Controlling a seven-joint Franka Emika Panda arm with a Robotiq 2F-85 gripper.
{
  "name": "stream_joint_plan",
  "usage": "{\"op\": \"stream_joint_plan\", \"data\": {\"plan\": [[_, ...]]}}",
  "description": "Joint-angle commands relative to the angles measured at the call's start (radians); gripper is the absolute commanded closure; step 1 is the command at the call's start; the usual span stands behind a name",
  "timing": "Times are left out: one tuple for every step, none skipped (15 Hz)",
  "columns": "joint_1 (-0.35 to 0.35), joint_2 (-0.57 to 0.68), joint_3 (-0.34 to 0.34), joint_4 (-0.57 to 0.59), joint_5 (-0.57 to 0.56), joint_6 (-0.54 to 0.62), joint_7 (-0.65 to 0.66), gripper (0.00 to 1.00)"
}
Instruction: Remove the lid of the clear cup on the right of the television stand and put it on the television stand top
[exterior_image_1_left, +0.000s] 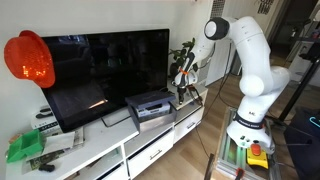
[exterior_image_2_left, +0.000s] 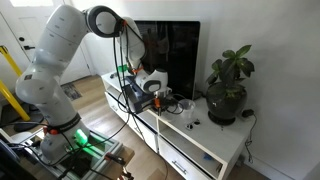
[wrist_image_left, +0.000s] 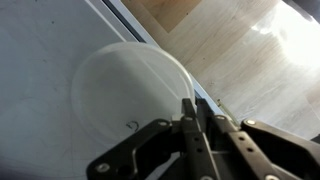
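Observation:
In the wrist view a round translucent lid (wrist_image_left: 128, 88) hangs over the white top of the television stand (wrist_image_left: 40, 60), close to its edge. My gripper (wrist_image_left: 195, 110) has its two dark fingers nearly closed at the lid's rim. In both exterior views the gripper (exterior_image_1_left: 183, 86) (exterior_image_2_left: 155, 92) hovers low over the end of the long white stand (exterior_image_1_left: 130, 152) (exterior_image_2_left: 200, 150), beside the potted plant. The clear cup can be made out in the second exterior view, just beside the gripper.
The black television (exterior_image_1_left: 100, 70) (exterior_image_2_left: 170, 55) stands behind the gripper. A dark potted plant (exterior_image_1_left: 186, 55) (exterior_image_2_left: 228, 88) is at the stand's end. A grey box-like device (exterior_image_1_left: 150, 108) lies next to the gripper. The wooden floor (wrist_image_left: 250, 50) lies past the stand's edge.

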Motion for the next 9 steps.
{"op": "stream_joint_plan", "data": {"plan": [[-0.028,0.015,0.018,0.025,-0.006,0.003,-0.031,0.56],[-0.033,-0.004,0.025,0.014,-0.001,0.002,-0.035,0.50],[-0.034,-0.032,0.030,0.001,0.005,-0.021,-0.029,0.42],[-0.031,-0.076,0.031,-0.029,0.006,-0.020,-0.026,0.36],[-0.024,-0.114,0.028,-0.052,0.004,-0.017,-0.020,0.30],[-0.021,-0.167,0.028,-0.082,0.009,-0.031,-0.012,0.22],[-0.006,-0.228,0.014,-0.113,0.013,-0.051,0.011,0.16],[0.010,-0.279,-0.004,-0.135,0.017,-0.070,0.037,0.08],[0.043,-0.329,-0.041,-0.156,0.021,-0.069,0.103,0.02]]}}
